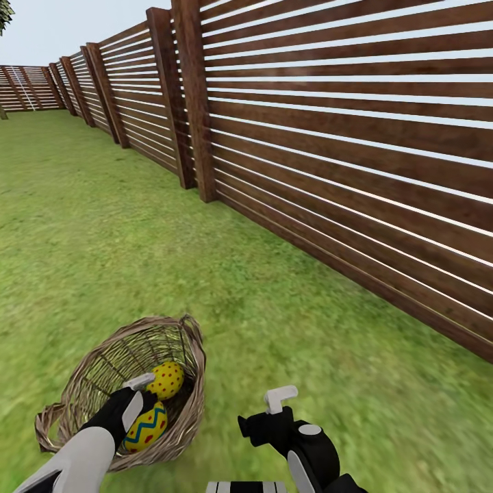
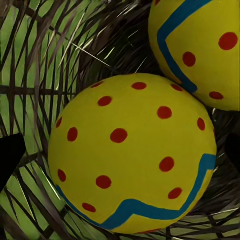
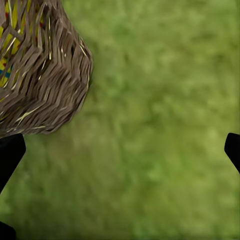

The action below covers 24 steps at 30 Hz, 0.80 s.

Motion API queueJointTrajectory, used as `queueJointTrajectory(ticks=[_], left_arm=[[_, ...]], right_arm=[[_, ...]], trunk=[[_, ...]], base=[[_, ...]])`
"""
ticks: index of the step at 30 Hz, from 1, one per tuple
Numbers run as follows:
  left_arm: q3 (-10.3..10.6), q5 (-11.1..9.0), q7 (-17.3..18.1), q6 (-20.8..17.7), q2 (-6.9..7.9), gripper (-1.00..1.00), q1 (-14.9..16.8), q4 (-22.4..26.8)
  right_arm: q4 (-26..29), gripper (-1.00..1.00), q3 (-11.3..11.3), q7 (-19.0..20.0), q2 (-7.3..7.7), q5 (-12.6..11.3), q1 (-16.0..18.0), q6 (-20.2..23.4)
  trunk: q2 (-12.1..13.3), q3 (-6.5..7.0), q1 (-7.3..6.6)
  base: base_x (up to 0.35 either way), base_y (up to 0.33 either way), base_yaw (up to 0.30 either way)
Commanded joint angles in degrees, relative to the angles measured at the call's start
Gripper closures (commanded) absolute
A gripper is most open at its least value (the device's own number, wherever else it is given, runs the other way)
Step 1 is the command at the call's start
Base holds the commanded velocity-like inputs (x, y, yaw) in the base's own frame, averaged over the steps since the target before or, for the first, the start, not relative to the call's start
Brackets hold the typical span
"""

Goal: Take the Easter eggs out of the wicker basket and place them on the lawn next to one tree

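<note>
There, the left gripper (image 1: 140, 394) hung spread inside the wicker basket (image 1: 82, 383) over two eggs (image 1: 166, 380); the right gripper (image 1: 263, 411) gaped beside the basket

Bright, even daylight covers the garden, with no hard shadows on the grass (image 1: 103, 226). The fence (image 1: 342, 157) bends slightly toward the picture's edge, and pale sky glows white between its slats. The grass turns smeared and blurry in the foreground. In the left wrist view the egg (image 2: 132, 155) is sharp; the right wrist view's lawn is soft and unfocused.
</note>
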State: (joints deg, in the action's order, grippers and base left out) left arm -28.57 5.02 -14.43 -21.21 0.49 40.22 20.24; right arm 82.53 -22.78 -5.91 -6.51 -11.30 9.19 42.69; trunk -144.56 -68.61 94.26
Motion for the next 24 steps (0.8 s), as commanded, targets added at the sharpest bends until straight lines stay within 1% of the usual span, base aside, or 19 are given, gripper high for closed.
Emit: queueJointTrajectory(ticks=[1, 7, 15, 20, 24], left_arm=[[-0.35, 0.52, 0.1, -0.3, -0.05, -1.0, 0.03, 0.08], [-0.35, 0.52, 0.51, -0.25, 0.01, -1.0, 0.03, 0.06], [-0.35, 0.52, 0.62, -0.14, -0.01, -1.0, 0.03, 0.06], [-0.35, 0.58, 0.68, 0.75, -0.04, -1.0, 0.03, 0.0], [-0.29, 0.66, 0.71, 1.01, -0.05, -1.0, 0.03, -0.07]], right_arm=[[0.06, -1.0, -0.08, -0.6, 0.01, -0.6, 0.04, 0.2], [0.08, -1.0, -0.08, -0.6, 0.01, -0.58, 0.04, 0.2], [0.08, -1.0, -0.08, -0.6, 0.01, -0.56, 0.04, 0.2], [0.08, -1.0, -0.12, -0.6, 0.01, -0.58, 0.04, 0.2], [0.08, -1.0, -0.15, -0.6, 0.01, -0.58, 0.04, 0.2]], trunk=[[-0.02, -0.05, -0.01], [-0.1, -1.37, 0.14], [-0.1, -1.37, 0.14], [-0.1, -1.37, 0.14], [-0.15, -2.26, 0.25]], base=[[0.0, 0.0, 0.0], [0.0, 0.0, 0.0], [0.0, 0.0, 0.0], [0.0, 0.0, 0.0], [0.0, 0.0, 0.0]])
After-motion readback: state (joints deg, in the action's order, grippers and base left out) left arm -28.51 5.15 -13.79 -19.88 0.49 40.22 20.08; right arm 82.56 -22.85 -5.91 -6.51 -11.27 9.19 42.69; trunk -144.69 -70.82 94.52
